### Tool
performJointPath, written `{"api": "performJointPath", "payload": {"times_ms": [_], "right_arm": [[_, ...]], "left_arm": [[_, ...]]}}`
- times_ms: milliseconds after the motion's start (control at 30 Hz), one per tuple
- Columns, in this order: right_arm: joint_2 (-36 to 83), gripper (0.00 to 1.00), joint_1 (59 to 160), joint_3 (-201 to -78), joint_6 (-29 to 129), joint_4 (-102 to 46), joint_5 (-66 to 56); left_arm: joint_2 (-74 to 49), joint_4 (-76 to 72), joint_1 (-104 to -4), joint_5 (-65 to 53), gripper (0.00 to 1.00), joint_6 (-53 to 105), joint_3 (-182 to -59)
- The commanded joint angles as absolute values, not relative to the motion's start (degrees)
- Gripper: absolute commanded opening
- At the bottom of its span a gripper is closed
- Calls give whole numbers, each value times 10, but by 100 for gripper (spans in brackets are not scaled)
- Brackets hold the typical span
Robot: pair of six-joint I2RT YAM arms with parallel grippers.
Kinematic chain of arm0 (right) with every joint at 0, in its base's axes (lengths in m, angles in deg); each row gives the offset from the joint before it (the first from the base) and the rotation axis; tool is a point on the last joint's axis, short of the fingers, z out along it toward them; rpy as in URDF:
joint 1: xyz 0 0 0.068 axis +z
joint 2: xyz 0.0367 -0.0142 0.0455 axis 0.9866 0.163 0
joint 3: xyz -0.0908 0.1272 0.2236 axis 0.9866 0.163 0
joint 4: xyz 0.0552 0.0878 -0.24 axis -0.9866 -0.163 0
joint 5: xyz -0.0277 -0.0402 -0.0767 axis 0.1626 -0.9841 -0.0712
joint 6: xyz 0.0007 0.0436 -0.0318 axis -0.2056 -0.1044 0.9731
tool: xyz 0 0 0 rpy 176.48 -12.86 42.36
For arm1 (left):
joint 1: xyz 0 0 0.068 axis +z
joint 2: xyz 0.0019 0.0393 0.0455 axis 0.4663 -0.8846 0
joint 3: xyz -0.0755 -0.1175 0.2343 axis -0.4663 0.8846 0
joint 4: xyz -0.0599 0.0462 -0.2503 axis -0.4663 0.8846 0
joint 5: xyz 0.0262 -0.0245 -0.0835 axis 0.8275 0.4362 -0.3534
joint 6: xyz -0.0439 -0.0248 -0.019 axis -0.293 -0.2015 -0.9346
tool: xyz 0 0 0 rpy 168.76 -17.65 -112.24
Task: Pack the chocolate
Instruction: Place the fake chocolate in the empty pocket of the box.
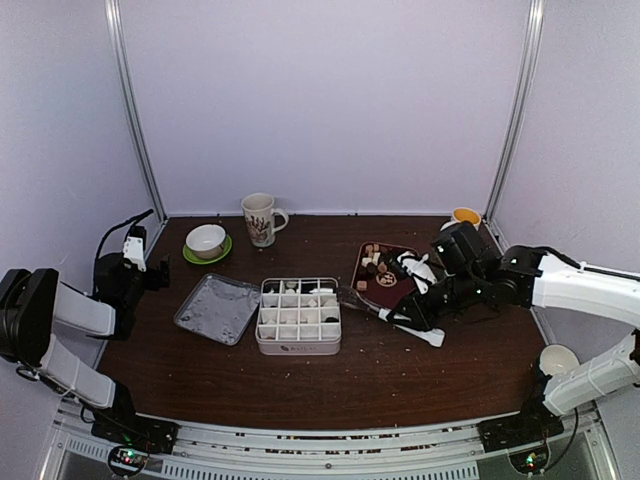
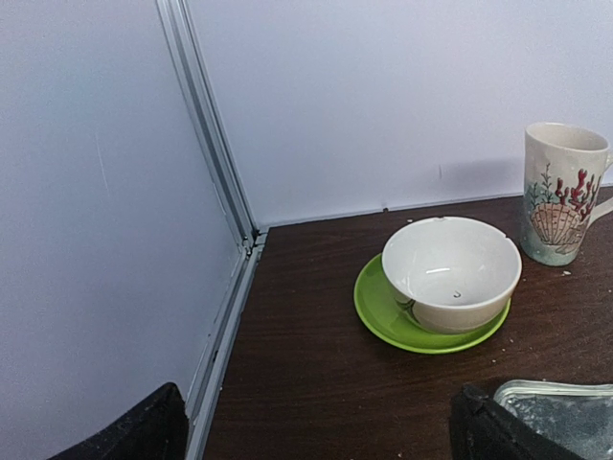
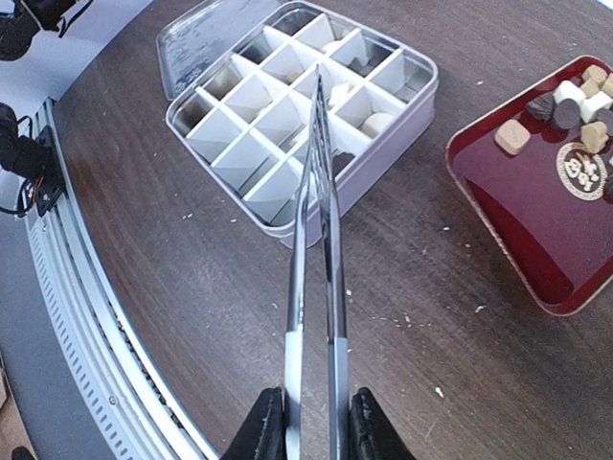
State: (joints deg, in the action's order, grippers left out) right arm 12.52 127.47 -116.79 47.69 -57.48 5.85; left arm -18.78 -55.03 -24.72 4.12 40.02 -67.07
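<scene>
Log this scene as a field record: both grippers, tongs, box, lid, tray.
left gripper: open, empty, off to the left near the bowl
right gripper: shut on tongs
tongs tips: together, over the divided box; whether they hold a piece, cannot tell
box cells: some hold chocolate, several empty
lid: flat on the table, left of the box
red tray: more chocolate clustered at one end

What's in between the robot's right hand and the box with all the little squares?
The metal tongs: the right gripper holds their handle end, and their tips reach over the divided tin. The right wrist view shows it.
</scene>
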Motion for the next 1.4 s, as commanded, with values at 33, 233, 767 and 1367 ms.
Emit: {"api": "performJointPath", "payload": {"times_ms": [33, 233, 767, 1367], "right_arm": [[169, 23, 1316, -1195, 492, -553, 82], [223, 23, 1353, -1229, 497, -541, 79], [301, 23, 1386, -1298, 508, -550, 62], [236, 25, 1379, -1262, 497, -530, -72]], "left_arm": [[-191, -566, -243, 45, 98, 395, -679], [-191, -566, -243, 45, 98, 395, -679], [-191, -566, -243, 45, 98, 396, -679], [-191, -566, -243, 45, 98, 395, -679]]}}
